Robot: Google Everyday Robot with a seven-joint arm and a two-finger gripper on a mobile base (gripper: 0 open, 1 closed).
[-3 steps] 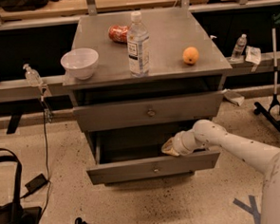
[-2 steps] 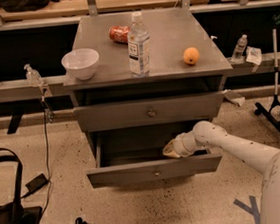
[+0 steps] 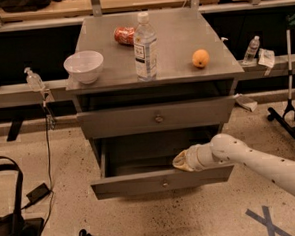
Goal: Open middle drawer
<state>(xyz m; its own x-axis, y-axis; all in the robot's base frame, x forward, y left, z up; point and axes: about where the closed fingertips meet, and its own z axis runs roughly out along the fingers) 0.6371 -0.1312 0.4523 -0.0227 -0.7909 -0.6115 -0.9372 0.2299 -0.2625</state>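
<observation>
Compared with a second ago, the middle drawer (image 3: 141,183) sits slightly further out in the camera view, its front well forward of the upper drawer (image 3: 137,120). I see the gripper (image 3: 182,160) at that front's top edge, right of centre. Whether it is spread or clamped, I cannot tell. I judge the opening nearly done.
</observation>
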